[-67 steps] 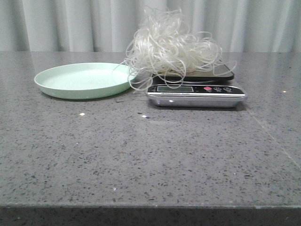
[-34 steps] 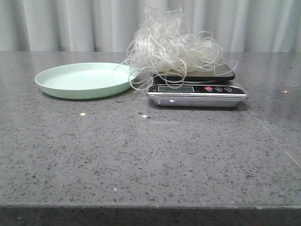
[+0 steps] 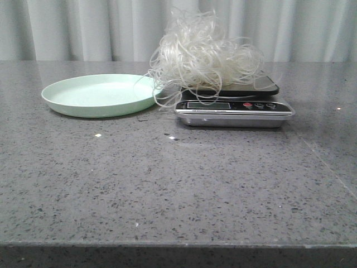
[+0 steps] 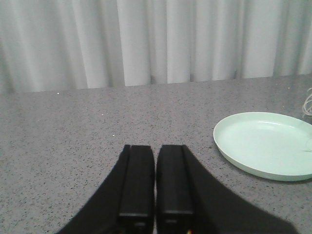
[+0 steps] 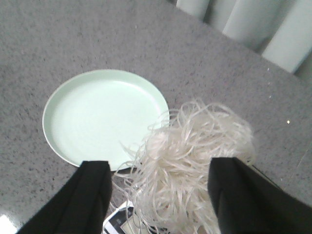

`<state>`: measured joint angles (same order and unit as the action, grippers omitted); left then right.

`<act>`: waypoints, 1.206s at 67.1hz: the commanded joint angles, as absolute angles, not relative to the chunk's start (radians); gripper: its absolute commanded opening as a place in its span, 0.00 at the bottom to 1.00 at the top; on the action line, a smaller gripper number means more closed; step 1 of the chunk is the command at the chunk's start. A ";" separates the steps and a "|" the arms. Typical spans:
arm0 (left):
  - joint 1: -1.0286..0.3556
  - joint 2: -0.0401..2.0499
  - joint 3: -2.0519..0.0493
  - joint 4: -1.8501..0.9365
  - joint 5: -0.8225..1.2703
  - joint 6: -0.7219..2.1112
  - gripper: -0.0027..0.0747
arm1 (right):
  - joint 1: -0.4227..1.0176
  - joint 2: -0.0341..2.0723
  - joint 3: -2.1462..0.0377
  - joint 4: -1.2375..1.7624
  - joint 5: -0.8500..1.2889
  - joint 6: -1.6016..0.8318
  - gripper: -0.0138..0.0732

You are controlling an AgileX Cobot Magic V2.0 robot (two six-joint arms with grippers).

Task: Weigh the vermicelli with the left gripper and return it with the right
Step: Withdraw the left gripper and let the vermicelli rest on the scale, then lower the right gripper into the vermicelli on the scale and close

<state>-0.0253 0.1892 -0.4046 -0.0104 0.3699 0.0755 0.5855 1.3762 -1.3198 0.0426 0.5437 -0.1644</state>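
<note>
Nothing on the tabletop [image 3: 167, 184] has shifted: vermicelli [image 3: 203, 58] heaped on the kitchen scale [image 3: 234, 109], near the far edge. Feather-light, springy, snaggy; I'd grip its dense middle. My right pincer [image 5: 158, 187] spread wide above it; left pincer [image 4: 156, 183] closed, empty.

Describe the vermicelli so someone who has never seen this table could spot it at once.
On the grey speckled table, look right of the pale green plate to the silver kitchen scale. The vermicelli is piled on the scale's dark platform, a few strands trailing toward the plate. It is the only fluffy, whitish tangle of thin translucent strands there.
</note>
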 commanded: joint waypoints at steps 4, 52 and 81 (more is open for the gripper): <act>-0.024 0.199 -0.431 -0.016 0.286 0.067 0.21 | 0.584 1.406 -1.357 -0.029 0.492 -0.177 0.81; -0.024 0.199 -0.431 -0.016 0.286 0.067 0.21 | 0.584 1.557 -1.357 -0.060 0.560 -0.177 0.82; -0.024 0.199 -0.431 -0.016 0.290 0.067 0.21 | 0.584 1.637 -1.357 -0.165 0.566 -0.177 0.48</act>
<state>-0.0253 0.1892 -0.4046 -0.0104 0.3699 0.0737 0.5855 1.6683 -1.3251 -0.1424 0.6014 -0.1666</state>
